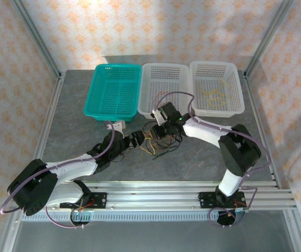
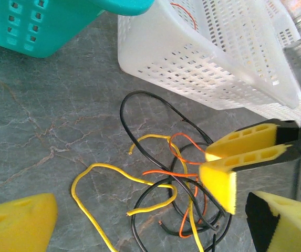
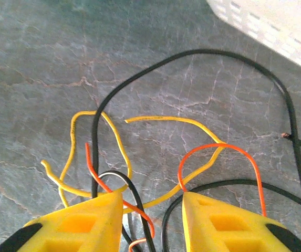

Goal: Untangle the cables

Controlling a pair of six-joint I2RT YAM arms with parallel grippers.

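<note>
Straddling the tangled cables [image 1: 161, 143] on the counter [image 1: 76, 126] just before the middle white basket [image 2: 192, 58], your right gripper [image 3: 153, 197] is standing partly open, clamping nothing, likely lining up a strand; your left gripper [image 2: 150, 223] is hovering alongside, wide open and empty, probably to steady the rest.

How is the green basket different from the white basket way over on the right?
The green basket is teal; the right white basket is white. The green basket sits left in the row, the white one at the right end. The white one holds a yellow wire; I see nothing in the green one. Both are rectangular with holey sides.
</note>
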